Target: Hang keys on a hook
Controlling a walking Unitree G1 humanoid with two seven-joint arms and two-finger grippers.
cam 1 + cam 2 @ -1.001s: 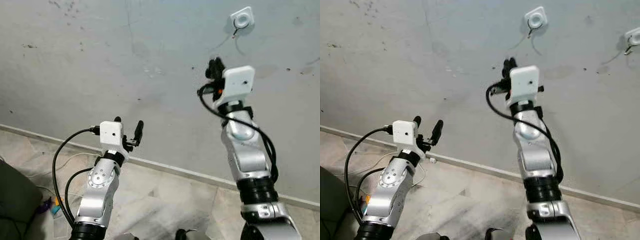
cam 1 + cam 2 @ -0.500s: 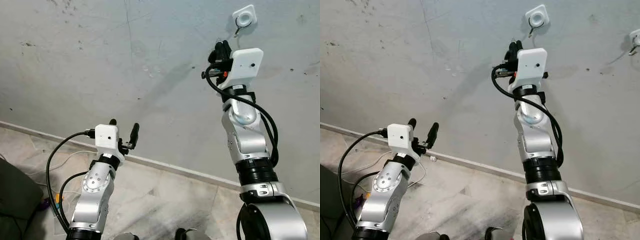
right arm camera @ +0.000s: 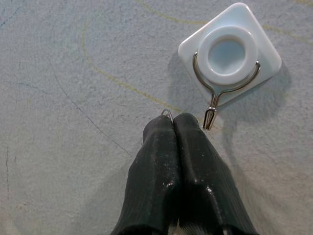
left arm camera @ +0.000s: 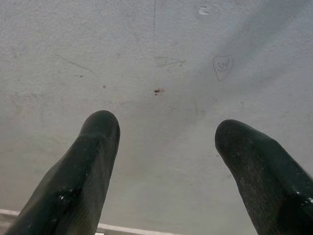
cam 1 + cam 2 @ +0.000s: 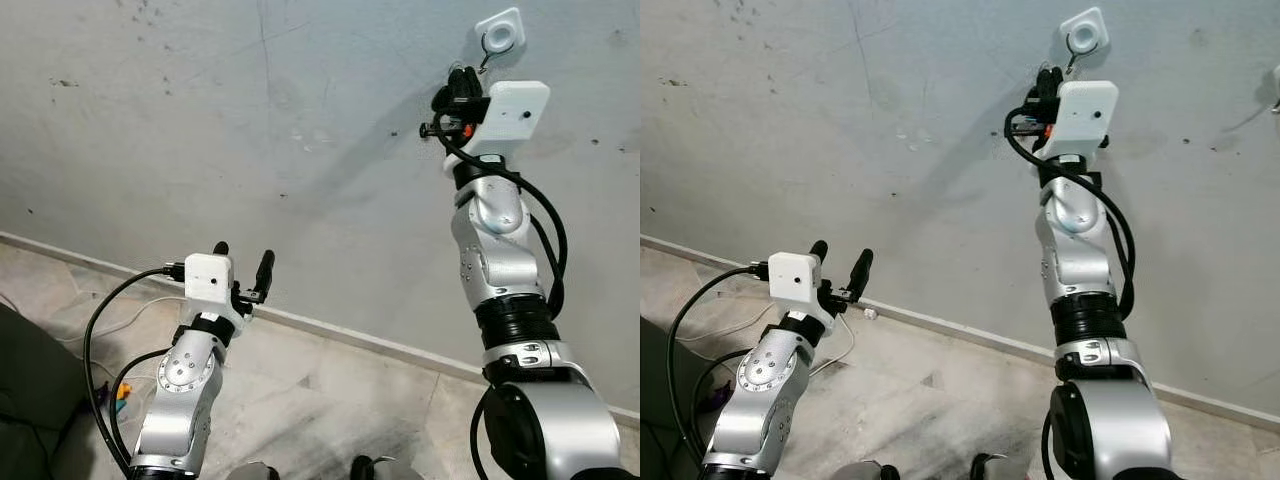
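Note:
A white square hook (image 5: 500,34) with a wire prong (image 3: 210,117) is stuck high on the grey wall. My right gripper (image 5: 458,84) is raised just below and left of it, almost at the wall. Its fingers (image 3: 176,161) are shut, and a thin metal key ring (image 3: 166,113) peeks out at their tips, a short way beside the prong. The rest of the keys is hidden. My left gripper (image 5: 242,256) is held low, open and holding nothing, facing the wall.
A second hook (image 5: 1273,85) sits at the right edge of the wall. A baseboard (image 5: 350,340) runs along the tiled floor (image 5: 330,410). Cables (image 5: 110,330) and a dark object (image 5: 25,400) lie at the lower left.
My right arm has risen and moved right, bringing its shut fingers up close under the hook. The left arm has sunk a little.

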